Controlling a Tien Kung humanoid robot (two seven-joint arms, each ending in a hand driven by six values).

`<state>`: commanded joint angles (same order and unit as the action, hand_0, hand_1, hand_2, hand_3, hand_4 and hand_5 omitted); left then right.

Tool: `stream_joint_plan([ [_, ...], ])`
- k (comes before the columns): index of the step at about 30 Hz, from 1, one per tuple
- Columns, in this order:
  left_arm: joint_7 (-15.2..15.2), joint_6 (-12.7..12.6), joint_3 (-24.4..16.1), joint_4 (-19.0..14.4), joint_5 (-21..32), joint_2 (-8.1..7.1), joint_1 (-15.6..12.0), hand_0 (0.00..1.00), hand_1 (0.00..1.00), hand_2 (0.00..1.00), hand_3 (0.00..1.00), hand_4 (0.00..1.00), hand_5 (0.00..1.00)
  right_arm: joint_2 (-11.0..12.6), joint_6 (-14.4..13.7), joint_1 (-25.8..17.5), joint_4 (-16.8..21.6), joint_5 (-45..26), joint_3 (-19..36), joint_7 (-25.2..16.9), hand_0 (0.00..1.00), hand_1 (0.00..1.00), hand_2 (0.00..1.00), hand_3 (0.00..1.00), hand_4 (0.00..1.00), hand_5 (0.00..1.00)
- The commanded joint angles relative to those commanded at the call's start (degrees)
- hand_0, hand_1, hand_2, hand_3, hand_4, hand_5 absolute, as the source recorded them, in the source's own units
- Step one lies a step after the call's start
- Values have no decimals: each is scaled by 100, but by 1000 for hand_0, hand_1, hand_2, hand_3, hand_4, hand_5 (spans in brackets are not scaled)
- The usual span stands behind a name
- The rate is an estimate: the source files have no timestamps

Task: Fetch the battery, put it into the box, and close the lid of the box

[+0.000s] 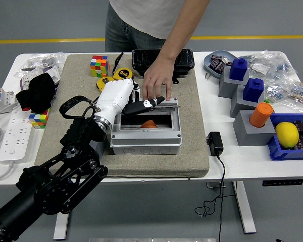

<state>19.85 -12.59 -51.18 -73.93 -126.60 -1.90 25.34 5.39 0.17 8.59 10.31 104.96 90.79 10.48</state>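
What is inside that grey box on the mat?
An orange object lies inside the grey box. The half-lowered lid, the left hand and a person's hand cover the rest.

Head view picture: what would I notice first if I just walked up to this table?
Probably the white robot hand in the middle of the mat, its fingers resting on the raised lid of the grey box, with something orange inside. Right behind it, a person's hand presses down at the back of that lid. Then the yellow lemon in the blue tray on the right.
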Motion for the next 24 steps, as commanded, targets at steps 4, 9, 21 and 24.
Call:
stream_joint_plan([
  [4, 7, 7, 112, 7, 49, -13, -89, 289, 43, 81, 159, 998, 998, -6, 0, -2, 0, 1, 6, 1, 828, 726, 666, 644, 998, 843],
  [9, 16, 16, 153, 18, 60, -42, -144, 289, 43, 81, 159, 998, 998, -5, -1, -5, 0, -1, 4, 0, 828, 726, 667, 645, 998, 842],
  [21, -571, -240, -342, -157, 692, -15, -235, 295, 48, 83, 159, 998, 998, -19, -3, -5, 0, -14, 15, -4, 828, 726, 667, 643, 998, 842],
  [24, -1092, -31, -580, -364, 1400, 31, -347, 311, 60, 90, 162, 998, 998, -25, -4, -13, 0, -6, 29, 1, 828, 726, 667, 643, 998, 842],
])
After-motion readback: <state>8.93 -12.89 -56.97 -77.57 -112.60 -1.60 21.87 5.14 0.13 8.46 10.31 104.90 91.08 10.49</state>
